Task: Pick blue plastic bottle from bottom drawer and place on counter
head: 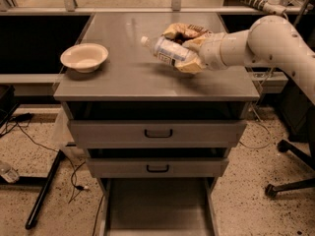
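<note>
The blue plastic bottle [167,51] is clear with a white cap and a pale label. It lies tilted in my gripper [189,55], cap pointing left, just above the grey counter [123,77]. My gripper is shut on the bottle's base end, over the right middle of the counter. My white arm [261,41] reaches in from the right. The bottom drawer [157,208] is pulled out below, its grey floor bare.
A cream bowl [84,57] sits on the counter's left side. A brown snack bag [184,32] lies behind the gripper. Two upper drawers [157,132] with black handles are slightly open. A chair base [290,181] stands on the floor at right, cables at left.
</note>
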`<state>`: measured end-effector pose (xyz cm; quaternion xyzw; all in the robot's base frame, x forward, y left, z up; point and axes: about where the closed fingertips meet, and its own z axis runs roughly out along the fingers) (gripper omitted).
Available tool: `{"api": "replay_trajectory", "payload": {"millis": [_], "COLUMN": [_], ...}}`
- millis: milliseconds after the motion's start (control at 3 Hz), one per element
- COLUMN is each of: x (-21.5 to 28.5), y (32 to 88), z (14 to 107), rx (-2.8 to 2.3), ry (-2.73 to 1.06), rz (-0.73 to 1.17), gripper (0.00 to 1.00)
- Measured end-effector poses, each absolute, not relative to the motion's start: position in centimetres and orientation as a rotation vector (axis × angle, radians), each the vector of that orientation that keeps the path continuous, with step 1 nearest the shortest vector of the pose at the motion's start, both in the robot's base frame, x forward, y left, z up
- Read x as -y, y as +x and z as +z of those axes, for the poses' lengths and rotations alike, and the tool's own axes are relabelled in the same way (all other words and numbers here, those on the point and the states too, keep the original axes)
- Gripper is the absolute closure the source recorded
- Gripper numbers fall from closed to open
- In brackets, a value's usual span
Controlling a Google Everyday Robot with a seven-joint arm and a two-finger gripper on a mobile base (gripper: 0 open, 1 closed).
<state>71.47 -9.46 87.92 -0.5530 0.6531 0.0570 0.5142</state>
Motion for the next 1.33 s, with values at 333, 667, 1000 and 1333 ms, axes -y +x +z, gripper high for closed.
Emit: {"api": "replay_trajectory", "payload": {"millis": [333,667,1000,1333], "x": [9.99,10.01,10.0,10.0], "y": [72.07,72.08,72.08,72.08], "z": [87.27,87.24,87.24,87.24], "rx": [-1.605,-1.607,-1.607,-1.607], "ry": [-1.32,-1.319,-1.32,-1.32], "rz": [0.132,0.133,0.133,0.133], "gripper": [1.0,0.81,0.58,0.35]}}
